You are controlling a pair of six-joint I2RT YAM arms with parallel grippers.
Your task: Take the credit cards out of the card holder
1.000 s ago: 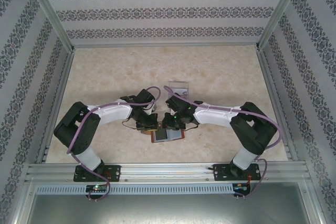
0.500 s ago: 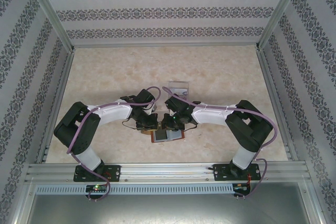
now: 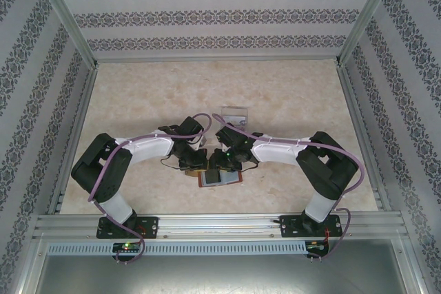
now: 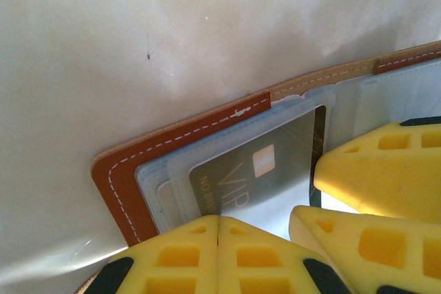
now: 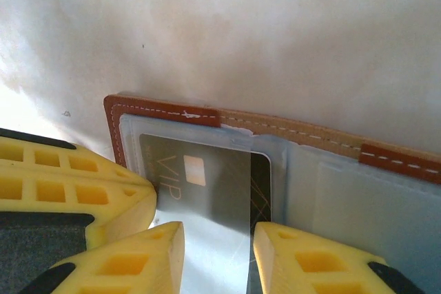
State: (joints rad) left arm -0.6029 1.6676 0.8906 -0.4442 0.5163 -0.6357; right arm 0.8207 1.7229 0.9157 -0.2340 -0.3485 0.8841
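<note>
I see the card holder [image 5: 162,108] in matt stitched leather, glossy translucent plastic pockets [image 5: 331,191] over a sleek dark card [image 5: 207,184], on a smooth worktop [image 5: 275,32].

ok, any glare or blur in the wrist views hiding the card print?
Left wrist: VIP print on the dark card reads through the clear pocket; white glare patch low right; left fingers soft-focus. Right wrist: print legible too, table washed out, sheen below the card. Top external: evenly lit, card holder too small for detail.
</note>
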